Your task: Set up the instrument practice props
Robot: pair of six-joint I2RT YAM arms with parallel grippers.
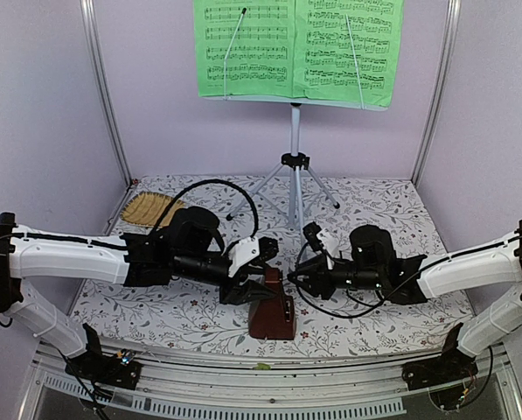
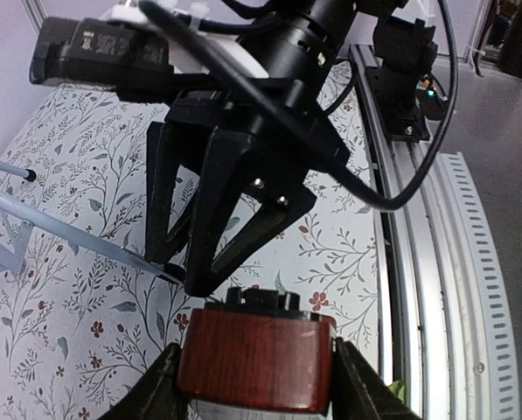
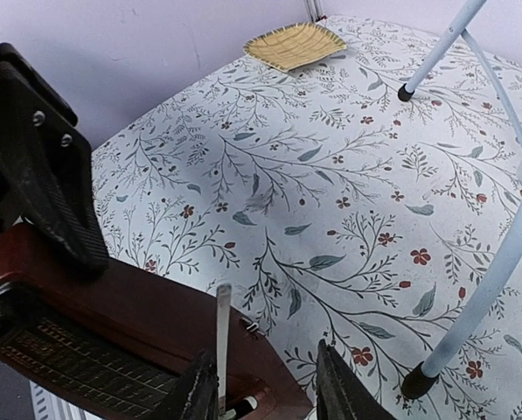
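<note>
The music stand (image 1: 295,149) stands at the back centre on its silver tripod. The open green sheet-music booklet (image 1: 295,48) rests on it and hides its desk. The reddish-brown pyramid metronome (image 1: 271,306) stands upright near the table's front centre. My left gripper (image 1: 254,278) is shut on its upper part; in the left wrist view (image 2: 256,389) both fingers press the metronome's (image 2: 256,354) sides. My right gripper (image 1: 300,278) is open just right of the metronome. In the right wrist view (image 3: 265,398) the metronome's (image 3: 112,306) pendulum rod (image 3: 223,332) stands beside its left finger.
A tan woven mat (image 1: 149,210) lies at the back left, also in the right wrist view (image 3: 295,44). The stand's tripod legs (image 3: 497,271) spread over the floral tablecloth close behind both grippers. Metal frame posts (image 1: 103,87) flank the back corners.
</note>
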